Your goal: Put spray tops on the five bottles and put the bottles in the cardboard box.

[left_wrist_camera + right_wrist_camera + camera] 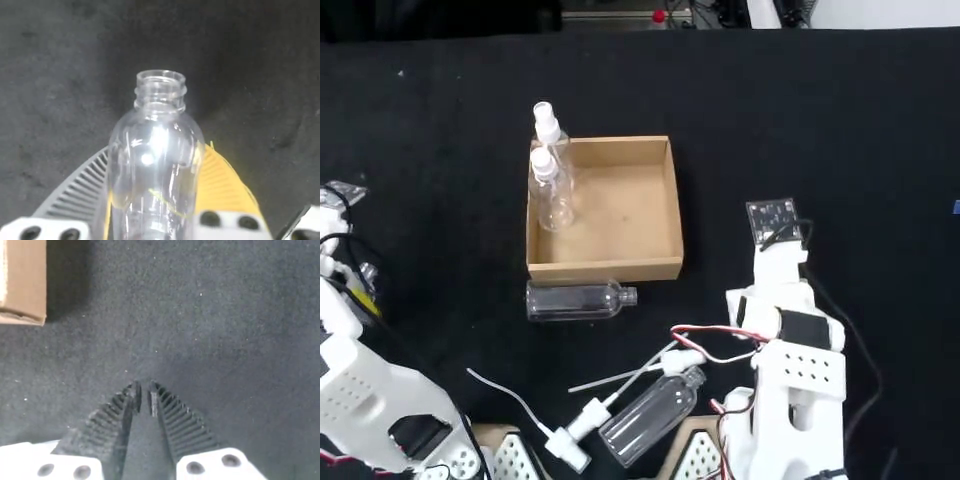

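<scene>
The left jaws pinch a bottle (156,150) by its body, grey finger on one side and yellow on the other, with the neck pointing away over the table (60,60). It is clear, empty plastic, so likely very light, smooth enough to slip, and thin-walled enough to dent under a hard squeeze. A hold below the shoulder looks right, since it leaves the threaded neck free for a top. The tops should be light too, and their long thin tubes will likely flex, so they are best taken by the head. The left wrist view gives the open neck and the grip up close. The high view gives the layout: the box (660,262) with two topped bottles (552,195) at its left wall, a bare bottle (575,300) lying just before its near wall, a last bottle (650,410) lying nearer the arms with a top (682,358) by its neck, and a loose top (568,438) beside it. The right wrist view shows the right jaws all but pressed together on nothing, over bare table, near a corner of the box (22,280).
</scene>
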{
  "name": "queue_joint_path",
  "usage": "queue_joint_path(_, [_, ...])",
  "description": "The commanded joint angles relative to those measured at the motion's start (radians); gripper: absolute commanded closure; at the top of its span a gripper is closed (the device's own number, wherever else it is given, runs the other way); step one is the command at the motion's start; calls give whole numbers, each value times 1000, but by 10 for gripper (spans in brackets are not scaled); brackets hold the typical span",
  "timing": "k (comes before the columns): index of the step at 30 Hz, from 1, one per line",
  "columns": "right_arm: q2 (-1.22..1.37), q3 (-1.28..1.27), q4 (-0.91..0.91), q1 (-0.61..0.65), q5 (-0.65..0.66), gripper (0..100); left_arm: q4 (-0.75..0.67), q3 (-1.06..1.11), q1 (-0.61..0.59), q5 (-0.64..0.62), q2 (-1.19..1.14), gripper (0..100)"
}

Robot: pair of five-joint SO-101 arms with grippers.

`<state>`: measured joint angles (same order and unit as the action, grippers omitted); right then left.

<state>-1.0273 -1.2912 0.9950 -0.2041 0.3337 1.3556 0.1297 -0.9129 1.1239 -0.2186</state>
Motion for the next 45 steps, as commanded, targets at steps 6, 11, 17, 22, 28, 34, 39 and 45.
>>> queue_joint_path(6, [-27, 452, 431, 140, 232, 982, -8, -84, -105, -63, 51, 930])
queue_joint_path(11, [-21, 631, 651, 468, 253, 982, -101, -102, -148, -262, 49, 931])
queue_joint_path(17, [131, 671, 637, 939, 71, 982, -118, -114, -156, -408, 49, 931])
queue_joint_path(22, [352, 679, 479, 1157, -54, 982, -118, -191, -205, -528, 48, 931])
queue_joint_path(28, [512, 679, 241, 1270, -120, 982, -115, -305, -297, -638, -29, 931])
queue_joint_path(34, [642, 662, 54, 1361, -255, 982, -107, -539, -387, -761, -230, 931])
queue_joint_path(39, [776, 662, -43, 1402, -327, 982, -107, -694, -437, -799, -348, 931])
queue_joint_path(45, [900, 687, -84, 1473, -396, 982, -21, -820, -447, -796, -404, 931])
